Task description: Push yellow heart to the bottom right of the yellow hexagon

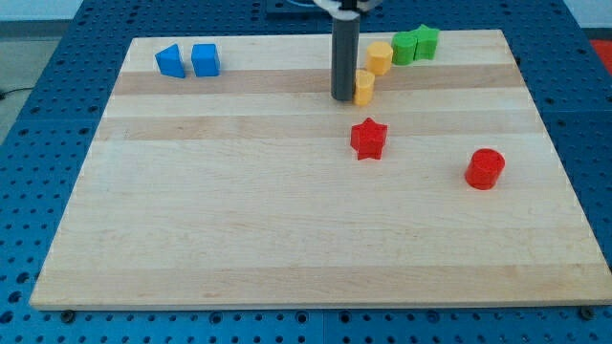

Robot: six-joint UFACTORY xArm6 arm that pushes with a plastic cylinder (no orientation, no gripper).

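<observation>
Eight blocks: they lie on the wooden board (287, 239), most of them near the view's top edge.
Blue blocks: two stand at the view's top left, side by side and close together; the left one (169, 60) has a slanted, wedge-like shape, the right one (205, 59) looks like a cube.
My tip: the dark rod comes down from the view's top centre and my tip (342, 96) rests on the board, touching or almost touching the left side of the yellow heart.
Hand state: the arm has no gripper, only the rod, so nothing is grasped.
Yellow heart: this block (364, 86) is just right of my tip and just below-left of the yellow hexagon.
Yellow hexagon: it (381, 57) stands near the top edge, close to the green blocks on its right.
Red star: it (368, 139) lies below the yellow heart, apart from it.
Green blocks: two (405, 46) (426, 41) sit touching each other at the top; I cannot tell their exact shapes.
Red cylinder: it (485, 168) stands alone at the view's right, well apart from the others.
</observation>
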